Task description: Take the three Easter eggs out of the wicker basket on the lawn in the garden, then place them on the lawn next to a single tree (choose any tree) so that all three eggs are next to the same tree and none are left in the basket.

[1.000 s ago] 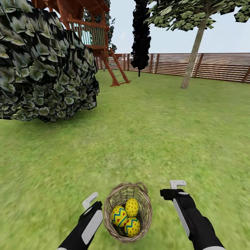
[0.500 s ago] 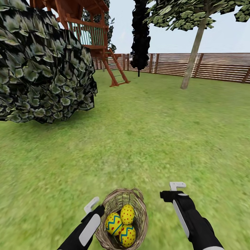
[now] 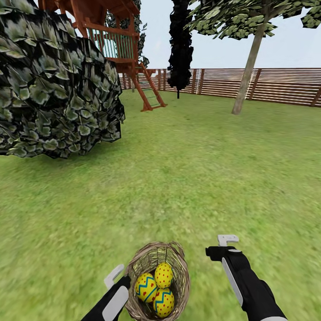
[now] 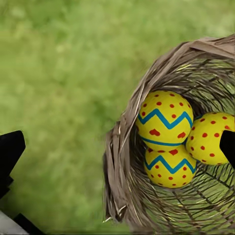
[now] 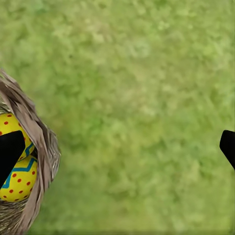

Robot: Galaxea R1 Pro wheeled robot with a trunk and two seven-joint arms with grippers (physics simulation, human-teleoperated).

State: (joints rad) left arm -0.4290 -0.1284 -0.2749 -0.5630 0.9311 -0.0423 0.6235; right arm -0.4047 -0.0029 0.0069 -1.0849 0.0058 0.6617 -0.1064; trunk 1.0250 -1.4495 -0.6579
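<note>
the left gripper hangs with its fingers spread wide, one outside the wicker basket's rim and one over its hollow, gripping nothing. all three easter eggs lie bunched together inside the basket on the lawn. just beside it, the right gripper is spread wide and empty over bare grass, the tree far off by the fence.

No readable text, labels, brands or numbers anywhere; eggs carry only zigzag, dot, heart and band patterns, no lettering.
</note>
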